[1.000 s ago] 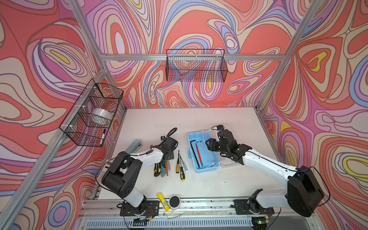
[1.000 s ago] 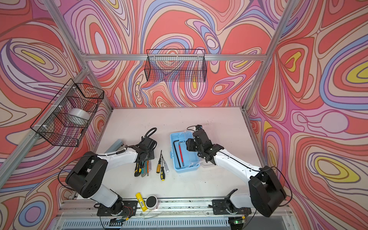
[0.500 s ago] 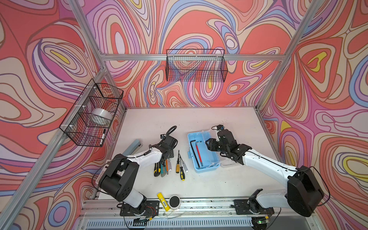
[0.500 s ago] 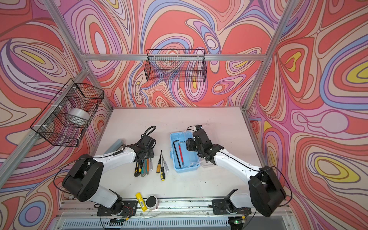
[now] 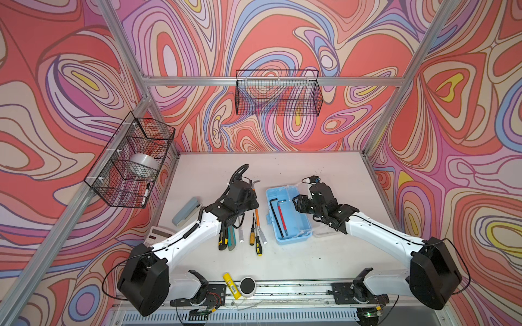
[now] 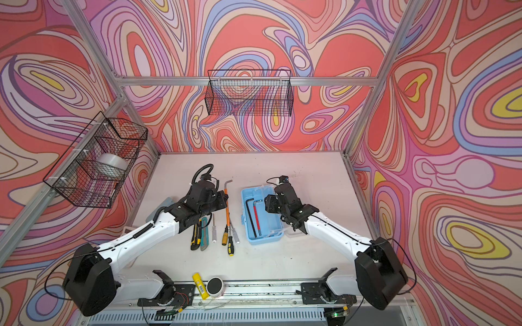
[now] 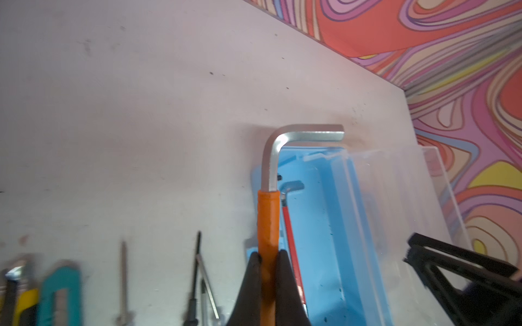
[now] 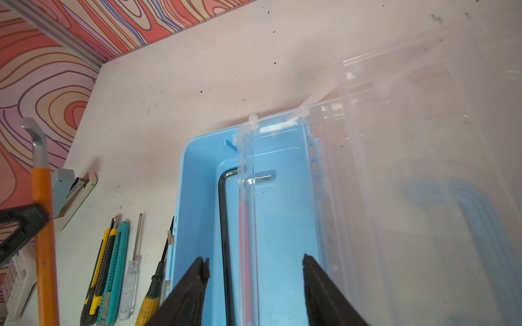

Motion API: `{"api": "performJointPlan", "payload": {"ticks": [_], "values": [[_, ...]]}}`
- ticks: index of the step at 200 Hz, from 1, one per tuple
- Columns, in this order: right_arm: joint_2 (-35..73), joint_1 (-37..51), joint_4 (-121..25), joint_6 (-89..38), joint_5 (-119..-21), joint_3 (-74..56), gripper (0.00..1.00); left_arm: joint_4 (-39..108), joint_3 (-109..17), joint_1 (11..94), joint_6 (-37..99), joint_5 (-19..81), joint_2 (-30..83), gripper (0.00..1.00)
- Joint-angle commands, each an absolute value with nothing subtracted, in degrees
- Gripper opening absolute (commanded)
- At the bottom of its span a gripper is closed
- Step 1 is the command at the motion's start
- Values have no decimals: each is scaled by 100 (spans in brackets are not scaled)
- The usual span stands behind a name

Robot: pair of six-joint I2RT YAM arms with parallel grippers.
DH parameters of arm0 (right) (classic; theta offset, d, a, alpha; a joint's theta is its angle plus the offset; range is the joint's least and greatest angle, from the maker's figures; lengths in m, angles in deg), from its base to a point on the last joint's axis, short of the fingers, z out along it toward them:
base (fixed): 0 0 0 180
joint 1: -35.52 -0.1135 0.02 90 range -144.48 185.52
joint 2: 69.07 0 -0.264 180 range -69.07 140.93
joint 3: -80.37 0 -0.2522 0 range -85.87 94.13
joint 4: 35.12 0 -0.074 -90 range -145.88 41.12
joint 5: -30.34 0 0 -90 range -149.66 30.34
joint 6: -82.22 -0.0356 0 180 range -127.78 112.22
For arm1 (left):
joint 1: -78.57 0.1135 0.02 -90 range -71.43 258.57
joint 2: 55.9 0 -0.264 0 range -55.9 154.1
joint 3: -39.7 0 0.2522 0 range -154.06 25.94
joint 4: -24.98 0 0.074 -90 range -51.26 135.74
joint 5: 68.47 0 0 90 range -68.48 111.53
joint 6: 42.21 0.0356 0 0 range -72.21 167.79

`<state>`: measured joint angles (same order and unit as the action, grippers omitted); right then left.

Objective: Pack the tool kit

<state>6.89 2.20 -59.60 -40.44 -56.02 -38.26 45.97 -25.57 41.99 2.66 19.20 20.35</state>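
Case (image 5: pixel 297 225) lies open mid-table, long axis front to back; black key (image 5: pixel 276 217) and red key (image 5: pixel 281 217) lie lengthwise inside. Left gripper (image 7: pixel 267 262) clamps the orange key (image 7: pixel 268 220), parallel beside the case, bend rearward. Right gripper (image 8: pixel 254 261) hangs released over the case. Side basket (image 5: pixel 113 194) holds tape (image 5: pixel 140 166) and marker (image 5: pixel 146 192).

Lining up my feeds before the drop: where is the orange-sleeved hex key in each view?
In a top view: orange-sleeved hex key, just left of the light-blue case.
In a top view: same place, beside the case.
Left wrist: mid-picture, clamped in the left gripper.
Right wrist: at the picture's edge, beyond the loose tools.
Shared landmark: the light-blue case.
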Motion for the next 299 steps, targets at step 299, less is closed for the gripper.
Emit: {"api": "performJointPlan", "payload": {"ticks": [299], "values": [[511, 433, -5945, -3994, -5466, -4038, 61, 4137, -3649, 3480, -818, 1529, 4752, 12]]}}
